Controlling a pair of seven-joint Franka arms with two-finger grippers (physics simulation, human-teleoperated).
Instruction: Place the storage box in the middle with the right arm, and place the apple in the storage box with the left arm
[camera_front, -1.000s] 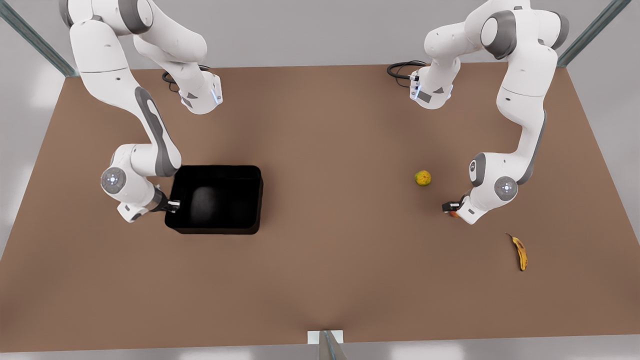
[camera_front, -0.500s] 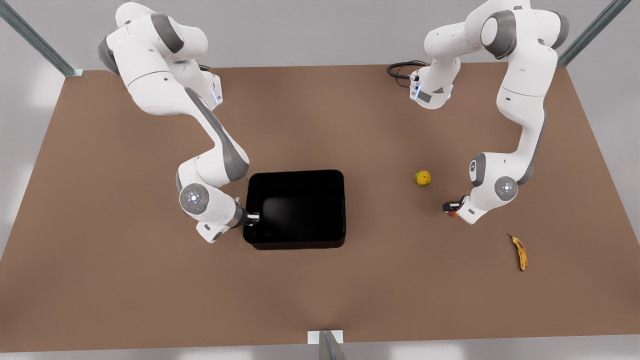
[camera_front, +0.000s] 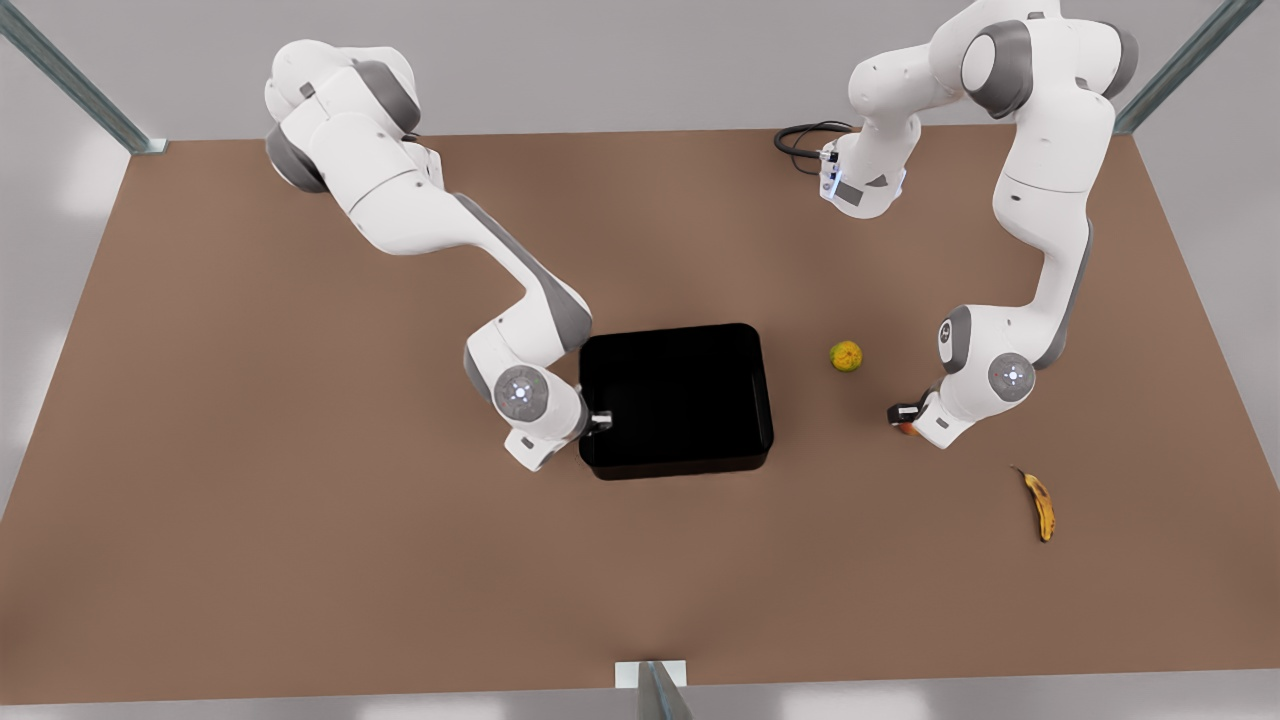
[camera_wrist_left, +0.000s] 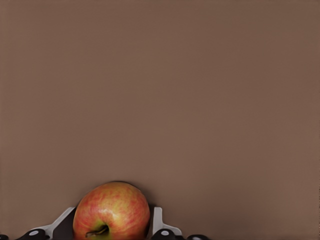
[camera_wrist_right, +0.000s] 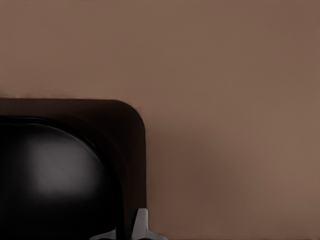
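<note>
The black storage box (camera_front: 690, 400) sits near the table's middle in the front view. My right gripper (camera_front: 597, 420) is shut on the wall of the box that faces the front view's left. In the right wrist view, one finger (camera_wrist_right: 140, 225) stands outside the rounded corner of the storage box (camera_wrist_right: 50, 170). At the front view's right, the red apple (camera_front: 906, 429) rests on the table, mostly hidden under my left gripper (camera_front: 905, 414). In the left wrist view the apple (camera_wrist_left: 112, 212) sits between both fingers of the left gripper (camera_wrist_left: 112, 227), which is shut on it.
A yellow-green round fruit (camera_front: 846, 356) lies between the box and the left gripper. A spotted banana (camera_front: 1040, 505) lies nearer the front edge at the front view's right. A black cable (camera_front: 800, 140) loops at the back edge. Brown table (camera_front: 300, 550) stretches to the front view's left.
The right arm has carried the storage box from the front view's left to near the middle. The left arm has stayed still at the apple.
</note>
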